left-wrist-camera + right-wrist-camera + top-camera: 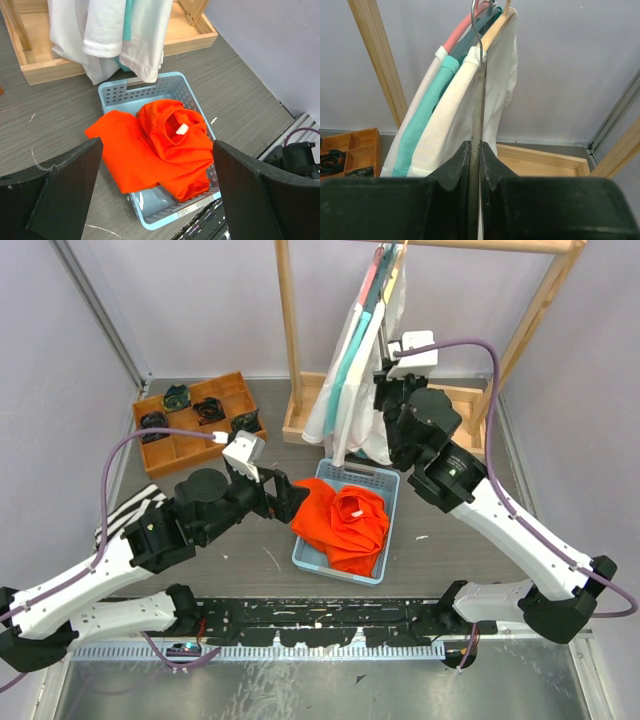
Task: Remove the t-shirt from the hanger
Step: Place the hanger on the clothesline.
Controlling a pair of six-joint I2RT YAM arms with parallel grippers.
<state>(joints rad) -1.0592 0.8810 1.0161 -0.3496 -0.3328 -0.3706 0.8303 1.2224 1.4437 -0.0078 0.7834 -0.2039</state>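
- An orange t-shirt (345, 525) lies crumpled in a pale blue basket (355, 472) at the middle of the grey table (240, 560). One part of it spills over the basket's rim at 9 o'clock.
- The left fingers (65, 190) are spread wide and empty. They hover just beside the basket at its 9 o'clock and point toward the t-shirt.
- The right fingers (452, 175) are clenched on the thin metal hanger (479, 110). It stands upright, seen edge-on, with its hook at the top.
- A wooden rack (290, 330) stands at 12 o'clock from the basket. White and teal shirts (345, 390) hang from it, and their hems fall just above the basket's far rim.
- The right arm reaches up to the rack from 4 o'clock.
- A wooden tray (186, 451) sits at 10 o'clock, with small black items in some of its compartments.
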